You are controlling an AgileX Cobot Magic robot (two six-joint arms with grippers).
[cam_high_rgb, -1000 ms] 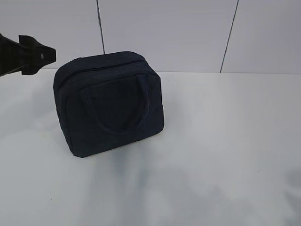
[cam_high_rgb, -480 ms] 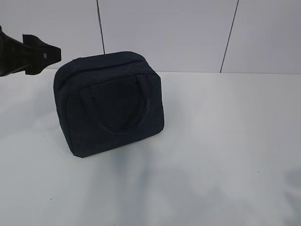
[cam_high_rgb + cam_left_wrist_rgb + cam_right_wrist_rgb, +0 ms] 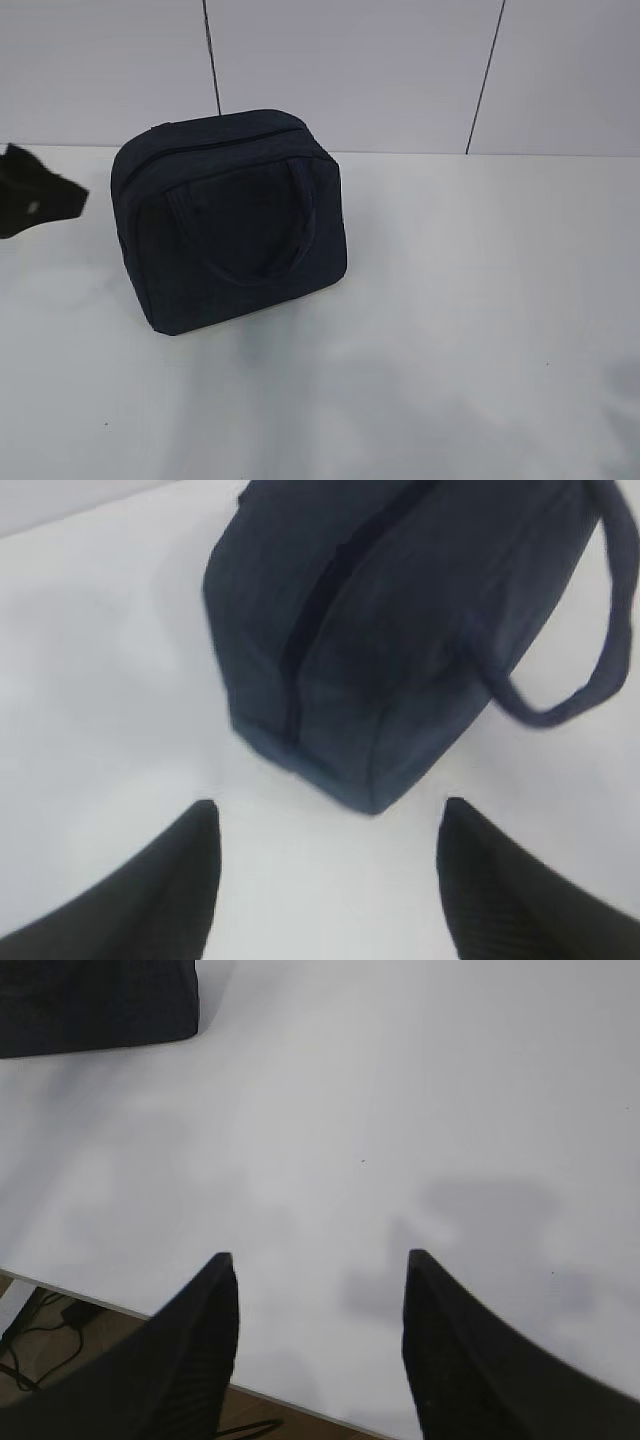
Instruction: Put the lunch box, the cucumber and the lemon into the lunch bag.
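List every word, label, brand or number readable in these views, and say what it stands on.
None readable.
The lunch bag shows plain dark fabric, no logo or tag.
The left end effector carries a small pale mark in the exterior view, too blurred to read.
The table and wall are bare of text.

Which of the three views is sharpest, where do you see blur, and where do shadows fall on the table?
Exterior view: sharpest on the lunch bag, with a soft grey shadow on the table in front of it; the left gripper at the edge is smeared. Left wrist view: the bag and its handle look soft and blurred. Right wrist view: faint grey shadow patches on the table, dark fingers close and unsharp.
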